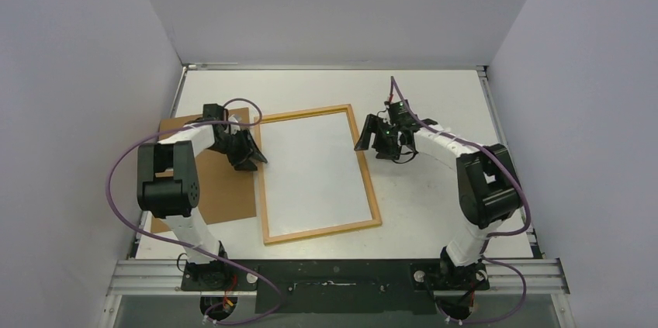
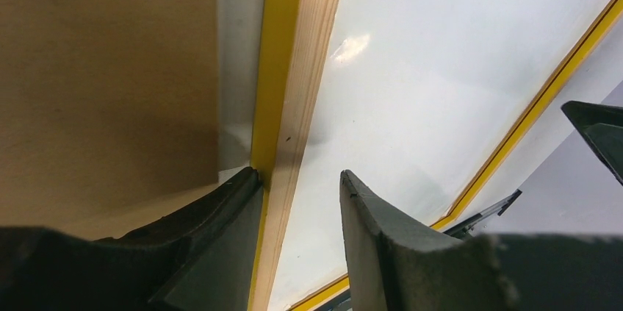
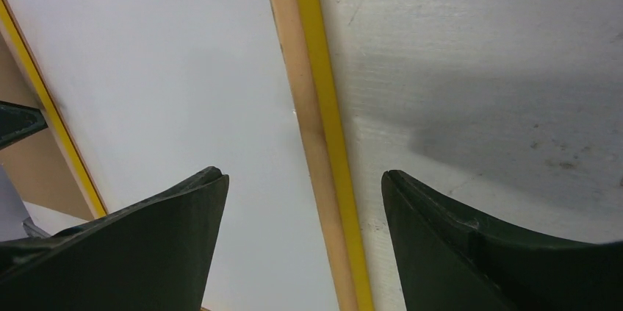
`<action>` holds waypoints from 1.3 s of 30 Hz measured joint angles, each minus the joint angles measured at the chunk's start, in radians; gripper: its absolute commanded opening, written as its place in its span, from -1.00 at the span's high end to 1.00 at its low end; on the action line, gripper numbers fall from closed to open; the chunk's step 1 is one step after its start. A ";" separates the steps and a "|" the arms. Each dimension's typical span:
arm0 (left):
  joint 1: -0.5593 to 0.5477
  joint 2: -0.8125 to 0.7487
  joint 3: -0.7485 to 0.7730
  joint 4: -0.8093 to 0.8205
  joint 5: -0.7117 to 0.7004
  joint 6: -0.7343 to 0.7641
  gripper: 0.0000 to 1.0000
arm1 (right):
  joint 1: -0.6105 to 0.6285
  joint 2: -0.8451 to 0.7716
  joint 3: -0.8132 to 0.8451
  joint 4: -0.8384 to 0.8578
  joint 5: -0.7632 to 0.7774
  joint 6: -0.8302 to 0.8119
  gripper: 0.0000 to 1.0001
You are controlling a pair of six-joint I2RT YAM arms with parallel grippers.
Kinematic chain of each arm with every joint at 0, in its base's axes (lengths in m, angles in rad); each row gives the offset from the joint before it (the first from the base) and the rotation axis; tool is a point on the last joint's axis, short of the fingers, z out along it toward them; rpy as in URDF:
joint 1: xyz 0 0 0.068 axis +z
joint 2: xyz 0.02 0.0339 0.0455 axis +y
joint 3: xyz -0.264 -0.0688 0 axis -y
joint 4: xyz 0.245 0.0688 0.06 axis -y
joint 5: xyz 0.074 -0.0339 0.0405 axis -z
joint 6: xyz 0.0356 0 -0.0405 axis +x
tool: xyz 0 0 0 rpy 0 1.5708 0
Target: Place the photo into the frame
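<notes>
The frame [image 1: 322, 233] lies flat mid-table, light-wood back up, with its yellow edge showing. A plain white sheet [image 1: 314, 173] fills its opening; no printed picture shows, so I cannot tell if it is the photo. My left gripper [image 1: 250, 159] is open at the frame's left rail. In the left wrist view [image 2: 297, 175] its jaws straddle the rail [image 2: 294, 68], the outer finger against the yellow side. My right gripper [image 1: 371, 142] is open at the right rail. In the right wrist view [image 3: 301, 173] its jaws straddle that rail [image 3: 308, 68] without touching it.
A plain brown backing board [image 1: 221, 192] lies left of the frame, partly under the left arm; it also shows in the left wrist view [image 2: 103, 68]. White walls enclose the table on three sides. Bare table [image 3: 477, 46] lies right of the frame.
</notes>
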 measured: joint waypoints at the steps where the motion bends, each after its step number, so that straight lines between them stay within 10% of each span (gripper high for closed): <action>1: -0.008 0.001 0.002 0.000 0.003 -0.003 0.18 | 0.005 0.009 -0.002 0.003 -0.006 0.005 -0.55; 23: -0.222 0.127 0.136 0.076 0.006 -0.138 0.17 | -0.086 0.033 -0.030 -0.034 0.047 0.002 -0.51; 39: -0.232 0.023 0.171 0.071 -0.126 -0.078 -0.30 | -0.124 -0.201 -0.032 -0.097 0.195 0.003 -0.52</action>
